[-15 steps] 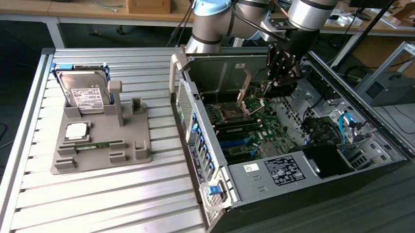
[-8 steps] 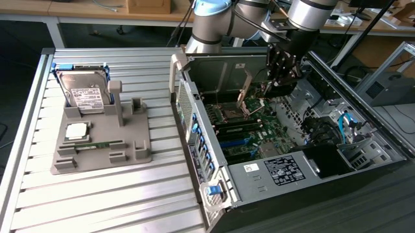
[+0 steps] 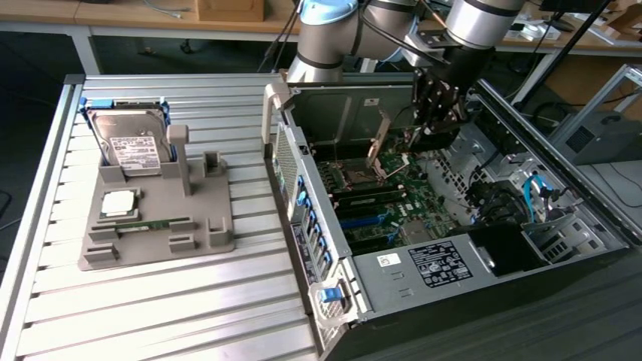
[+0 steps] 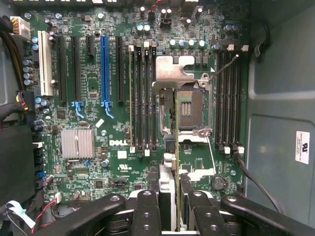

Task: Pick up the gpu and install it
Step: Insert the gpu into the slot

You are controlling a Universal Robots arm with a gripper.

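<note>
The desk (image 3: 150, 301) is ribbed metal with a brushed, semi-gloss silver finish. At the desk's 9 o'clock side, the parts holder (image 3: 201, 233) is matt grey plastic, slightly rough in texture. It carries the hard drive (image 3: 134, 144), which has a shiny silver metal casing with a white paper label.

The computer case (image 3: 401, 274) is dull grey sheet metal with a perforated panel and glossy blue plastic latches. The motherboard (image 4: 98, 162) is glossy green laminate with black plastic slots and a finned bare-metal heatsink (image 4: 77, 143).

The end effector (image 4: 170, 206) has matt black fingers (image 4: 146, 211) with recessed screws. They grip the gpu (image 4: 176, 147), a thin card with a silvery metal edge.
</note>
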